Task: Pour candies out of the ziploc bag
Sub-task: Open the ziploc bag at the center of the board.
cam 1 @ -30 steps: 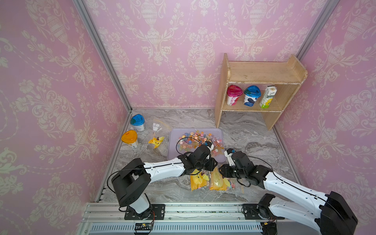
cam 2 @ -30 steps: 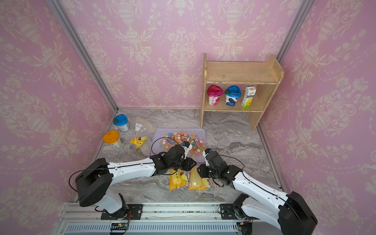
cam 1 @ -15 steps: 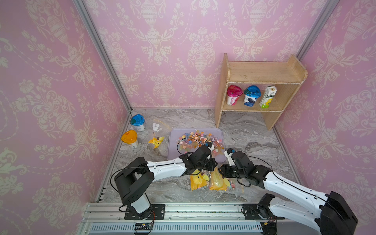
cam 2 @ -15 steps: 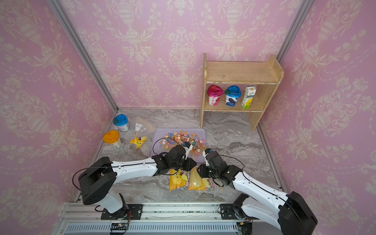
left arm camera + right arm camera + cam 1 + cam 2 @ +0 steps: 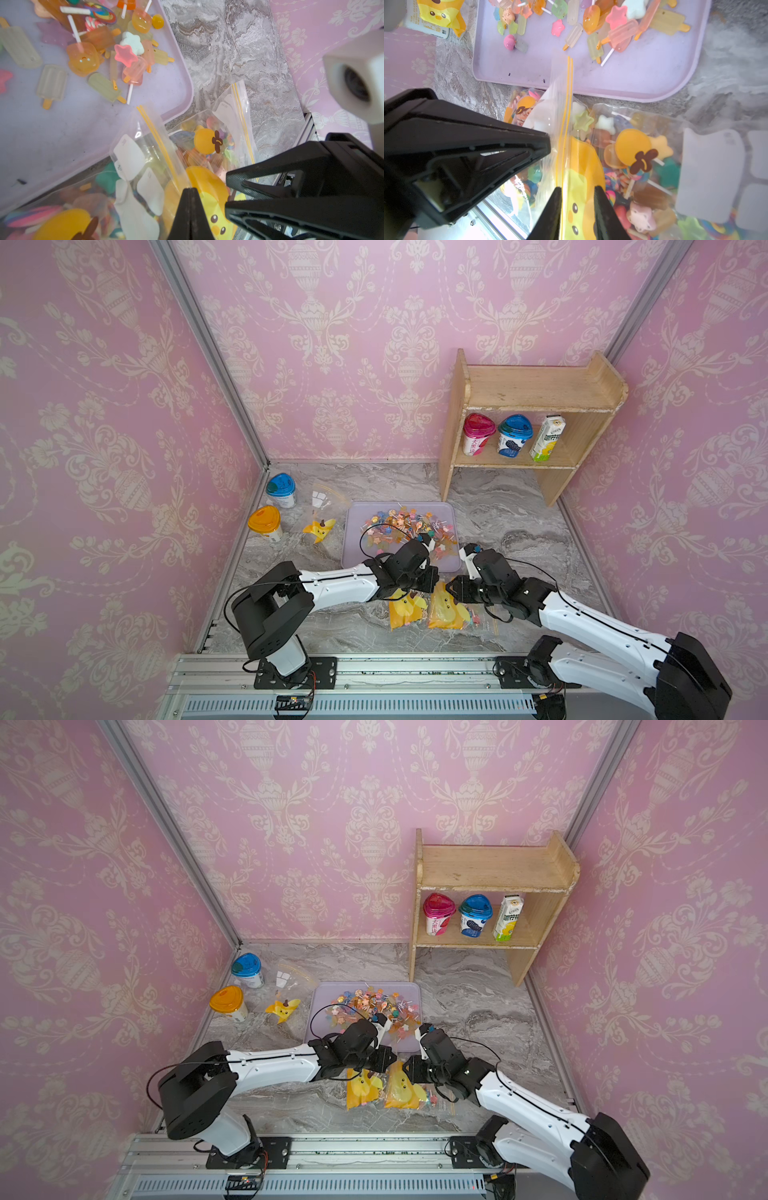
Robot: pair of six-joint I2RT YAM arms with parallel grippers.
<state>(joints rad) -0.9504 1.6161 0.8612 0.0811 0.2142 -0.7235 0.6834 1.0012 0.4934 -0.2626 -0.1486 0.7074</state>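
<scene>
Candies (image 5: 399, 526) heap in tray (image 5: 355, 514) (more inside bag (image 5: 149, 128)); left gripper (image 5: 188, 190) pinches bag's zip edge, right gripper (image 5: 577, 191) straddles it, parted.

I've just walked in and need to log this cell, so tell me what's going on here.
Two robot arms are working on a ziploc bag of candies that lies on the marble table, just in front of a lavender tray. The left gripper is shut on the bag's zip edge and holds a flap up. The right gripper is open, its jaws straddling the same edge. The bag is full, and the tray already holds a heap of loose candies.
</scene>
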